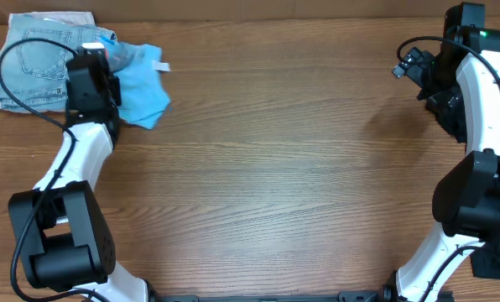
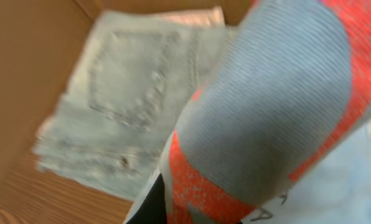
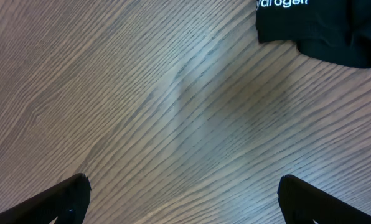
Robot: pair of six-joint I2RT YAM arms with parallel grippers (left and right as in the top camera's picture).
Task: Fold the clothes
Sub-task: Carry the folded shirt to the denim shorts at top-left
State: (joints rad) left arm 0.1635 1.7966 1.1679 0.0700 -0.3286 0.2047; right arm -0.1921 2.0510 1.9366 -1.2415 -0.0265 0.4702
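The light sky-blue T-shirt [image 1: 143,91] hangs from my left gripper at the table's far left, partly over the denim shorts. My left gripper [image 1: 93,80] is lifting it. In the left wrist view the shirt's cloth with red print [image 2: 279,106] bulges up close to the camera and fills the jaws, with only one dark finger [image 2: 152,204] showing. The gripper looks shut on it. My right gripper [image 3: 185,199] is open and empty above bare wood. The black T-shirt with white lettering [image 3: 316,25] lies just beyond it at the far right.
Pale denim shorts with a back pocket [image 1: 36,59] lie in the far left corner, also in the left wrist view [image 2: 129,93]. A brown cardboard wall [image 1: 233,8] runs along the table's back edge. The wooden table [image 1: 275,168] spans the middle.
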